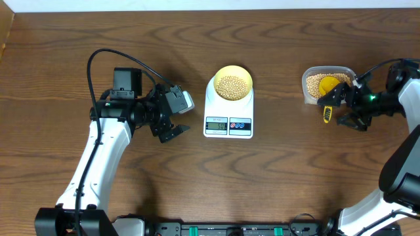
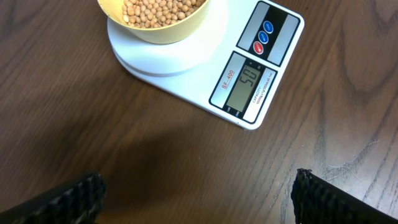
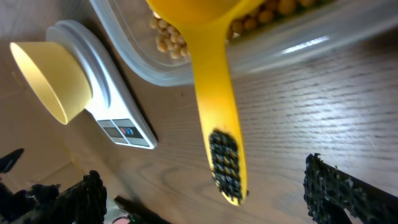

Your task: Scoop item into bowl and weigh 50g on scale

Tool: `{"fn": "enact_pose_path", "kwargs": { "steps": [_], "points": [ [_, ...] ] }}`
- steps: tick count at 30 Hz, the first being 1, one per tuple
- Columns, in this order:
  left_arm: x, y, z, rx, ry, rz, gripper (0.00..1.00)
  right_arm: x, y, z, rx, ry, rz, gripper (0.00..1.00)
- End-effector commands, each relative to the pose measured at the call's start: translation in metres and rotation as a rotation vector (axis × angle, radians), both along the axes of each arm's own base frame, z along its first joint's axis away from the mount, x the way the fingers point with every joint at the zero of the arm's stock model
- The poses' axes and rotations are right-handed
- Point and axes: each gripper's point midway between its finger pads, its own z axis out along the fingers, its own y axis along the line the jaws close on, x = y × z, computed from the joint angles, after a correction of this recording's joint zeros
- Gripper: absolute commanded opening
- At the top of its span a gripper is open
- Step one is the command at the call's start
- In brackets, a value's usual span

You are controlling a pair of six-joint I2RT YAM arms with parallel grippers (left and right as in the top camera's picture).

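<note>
The pale-yellow bowl (image 1: 233, 82) sits on the white scale (image 1: 228, 124), holding tan beans (image 1: 233, 84). In the left wrist view the bowl (image 2: 158, 28) and scale (image 2: 186, 74) show, and the display (image 2: 247, 86) is lit. My left gripper (image 1: 169, 128) (image 2: 199, 198) is open and empty, left of the scale. The yellow scoop (image 1: 327, 88) rests in the clear tub (image 1: 327, 73) of beans, handle over the rim (image 3: 217, 112). My right gripper (image 1: 348, 113) is open around the handle's end without touching it (image 3: 202, 193).
Brown wooden table (image 1: 275, 177). The tub (image 3: 298, 43) stands at the right, near the right arm. The right wrist view also shows the bowl (image 3: 50, 78) and scale (image 3: 118, 121) off to the left.
</note>
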Motion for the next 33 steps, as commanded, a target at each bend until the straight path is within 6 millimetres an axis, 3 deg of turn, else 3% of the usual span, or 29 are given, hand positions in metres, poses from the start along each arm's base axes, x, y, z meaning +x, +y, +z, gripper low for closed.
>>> {"fn": "enact_pose_path", "kwargs": {
  "steps": [1,5,13,22,27,33],
  "points": [
    [-0.001,-0.001,0.006,-0.018,-0.006,0.003,0.98,-0.002,-0.007,0.018,-0.066,-0.047,-0.006,0.99],
    [-0.001,-0.001,0.006,-0.018,-0.006,0.003,0.98,-0.009,-0.012,0.044,-0.133,-0.086,-0.014,0.99],
    [-0.001,-0.001,0.006,-0.018,-0.006,0.003,0.98,-0.042,-0.001,0.117,-0.206,-0.214,-0.056,0.99],
    [-0.001,-0.001,0.006,-0.018,-0.006,0.003,0.98,-0.072,0.01,0.214,-0.36,-0.625,-0.102,0.99],
    [-0.001,-0.001,0.006,-0.018,-0.006,0.003,0.98,-0.094,0.019,0.241,-0.403,-0.749,-0.109,0.99],
    [-0.001,-0.001,0.006,-0.018,-0.006,0.003,0.98,-0.115,0.027,0.259,-0.432,-0.833,-0.114,0.99]
  ]
}}
